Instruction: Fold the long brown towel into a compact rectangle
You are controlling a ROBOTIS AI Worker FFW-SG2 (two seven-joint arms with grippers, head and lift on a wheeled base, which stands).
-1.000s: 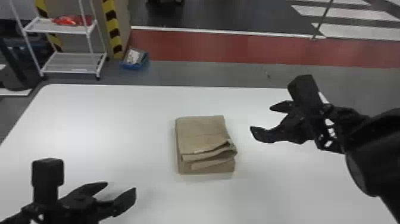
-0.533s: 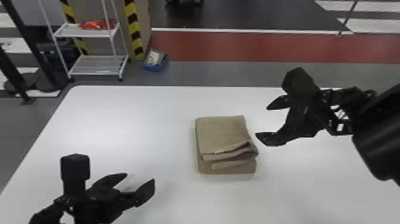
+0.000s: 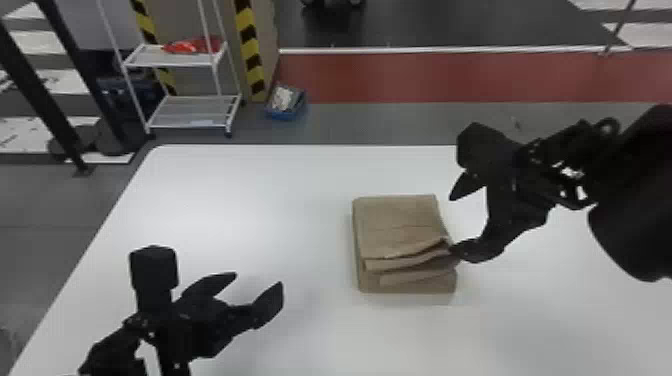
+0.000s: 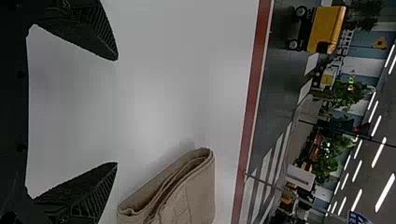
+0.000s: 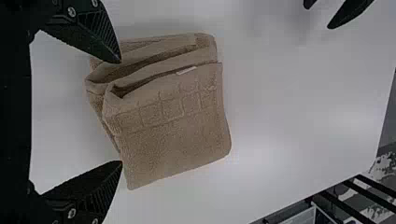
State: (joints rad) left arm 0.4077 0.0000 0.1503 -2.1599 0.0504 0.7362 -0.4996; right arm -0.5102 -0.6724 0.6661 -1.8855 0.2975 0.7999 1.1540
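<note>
The brown towel (image 3: 397, 220) lies folded on the white table (image 3: 225, 200). The left claw (image 3: 257, 281), spread wide, is at the towel's 8 o'clock; the right claw (image 3: 452, 223), also wide, at its 2 o'clock.

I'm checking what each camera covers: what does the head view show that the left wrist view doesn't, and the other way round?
Head view: the right gripper at the folded towel's edge, the white rack with something red on its upper shelf, and the blue bin on the floor.

Left wrist view: a yellow cart, green plants and ceiling lights.

Both: the left gripper, towel, white table and red floor strip.
</note>
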